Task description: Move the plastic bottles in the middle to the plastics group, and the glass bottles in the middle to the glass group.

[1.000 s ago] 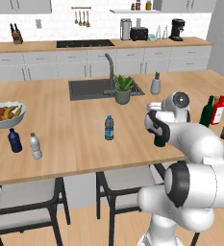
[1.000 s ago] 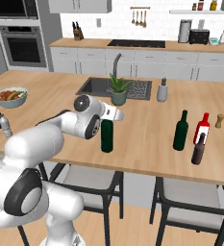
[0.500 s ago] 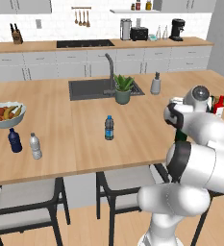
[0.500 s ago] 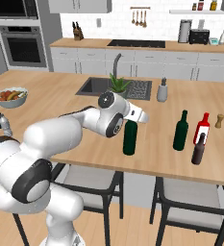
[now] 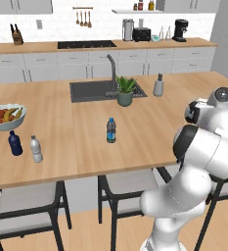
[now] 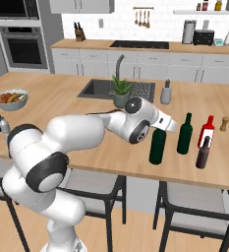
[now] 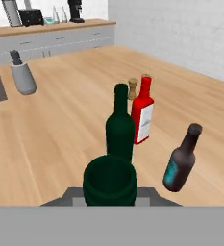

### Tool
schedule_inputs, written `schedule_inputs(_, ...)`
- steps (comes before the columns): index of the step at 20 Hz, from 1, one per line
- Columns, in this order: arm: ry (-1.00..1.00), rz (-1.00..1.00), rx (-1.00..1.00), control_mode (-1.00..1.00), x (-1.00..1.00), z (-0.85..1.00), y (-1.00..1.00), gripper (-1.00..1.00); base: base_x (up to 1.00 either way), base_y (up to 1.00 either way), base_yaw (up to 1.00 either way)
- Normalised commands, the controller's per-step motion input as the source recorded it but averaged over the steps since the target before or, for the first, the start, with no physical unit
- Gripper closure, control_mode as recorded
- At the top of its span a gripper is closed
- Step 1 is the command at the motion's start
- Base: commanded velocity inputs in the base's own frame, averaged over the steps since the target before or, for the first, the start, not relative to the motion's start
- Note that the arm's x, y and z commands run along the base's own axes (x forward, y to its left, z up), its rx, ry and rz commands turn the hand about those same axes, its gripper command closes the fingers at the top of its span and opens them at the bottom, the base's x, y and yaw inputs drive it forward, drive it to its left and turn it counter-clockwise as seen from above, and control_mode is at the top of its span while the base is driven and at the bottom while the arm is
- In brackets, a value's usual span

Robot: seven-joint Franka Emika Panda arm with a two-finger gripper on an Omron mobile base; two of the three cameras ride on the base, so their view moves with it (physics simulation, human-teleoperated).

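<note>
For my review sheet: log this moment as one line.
jaws: shut on carried green wine bottle | position: beside glass group | brown bottle: already there | water bottle: mid-counter

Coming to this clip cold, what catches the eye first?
The white arm stretches over the wooden island, its hand shut on a dark green wine bottle near the right end. Just beyond stand another green bottle, a red bottle and a brown bottle. A small water bottle stands alone mid-counter.

Glossy dark green glass wine bottle (image 6: pixel 157 146) at centre right on the smooth, matt pale wood counter (image 6: pixel 67 101); beside it, a shiny red bottle (image 6: pixel 206 132) with paper-white label.
</note>
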Motion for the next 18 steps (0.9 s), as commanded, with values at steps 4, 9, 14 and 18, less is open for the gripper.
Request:
schedule_inputs(4,0.00,-0.18,0.00,-1.00,0.00,-0.16,-0.77,1.00,0.00,0.00,0.00)
schedule_inputs(9,0.00,-0.15,0.00,-1.00,0.00,-0.31,-0.60,1.00,0.00,0.00,0.00)
schedule_inputs(14,0.00,-0.04,0.00,-1.00,0.01,-0.31,-0.27,1.00,0.00,0.00,0.00)
schedule_inputs(18,0.00,0.00,0.00,-1.00,0.08,-0.14,-0.18,1.00,0.00,0.00,0.00)
